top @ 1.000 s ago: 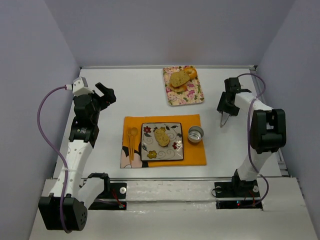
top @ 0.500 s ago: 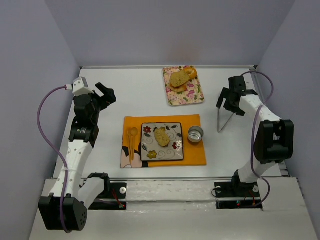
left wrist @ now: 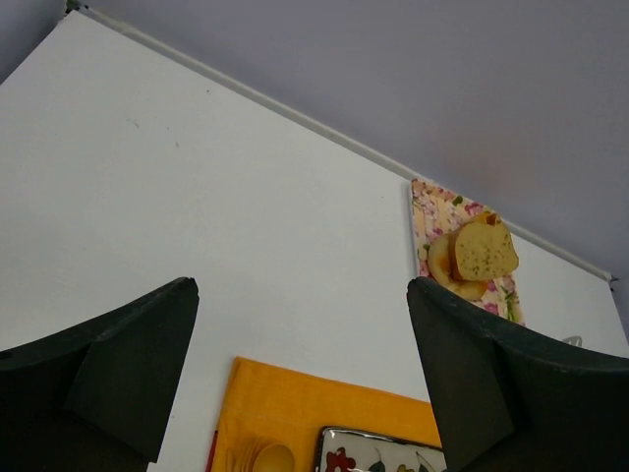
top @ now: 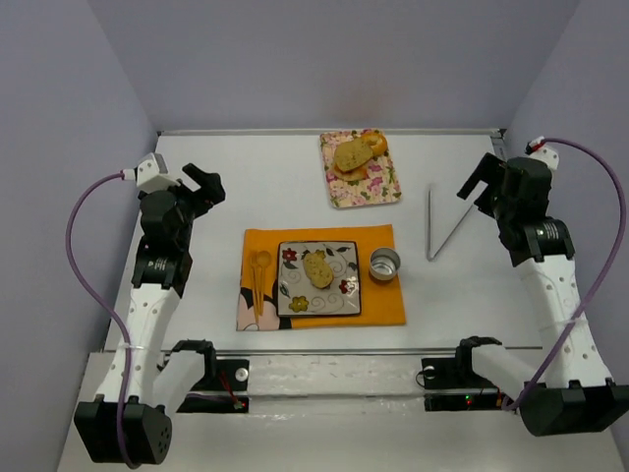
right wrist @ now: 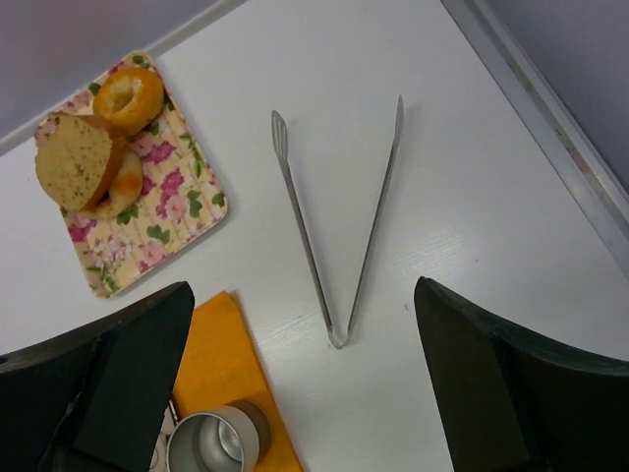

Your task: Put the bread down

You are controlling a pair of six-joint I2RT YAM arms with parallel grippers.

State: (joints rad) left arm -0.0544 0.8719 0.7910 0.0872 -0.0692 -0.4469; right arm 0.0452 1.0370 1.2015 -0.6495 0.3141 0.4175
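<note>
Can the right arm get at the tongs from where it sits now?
Likely yes. The tongs lie flat on bare table, apart from the tray and cup. The open right gripper faces them with nothing between.

Ahead of the black right gripper (right wrist: 303,295), silver tongs (right wrist: 339,216) are lying on the white table (right wrist: 472,226); to its left a cream tray (right wrist: 187,211) is showing pink flowers and green leaves under an orange-yellow bun (right wrist: 130,96). Right of the black left gripper (left wrist: 303,285), an orange placemat (top: 383,300) is carrying a white plate (top: 338,299) with red and yellow flowers and the speckled tan bread (top: 315,267).
</note>
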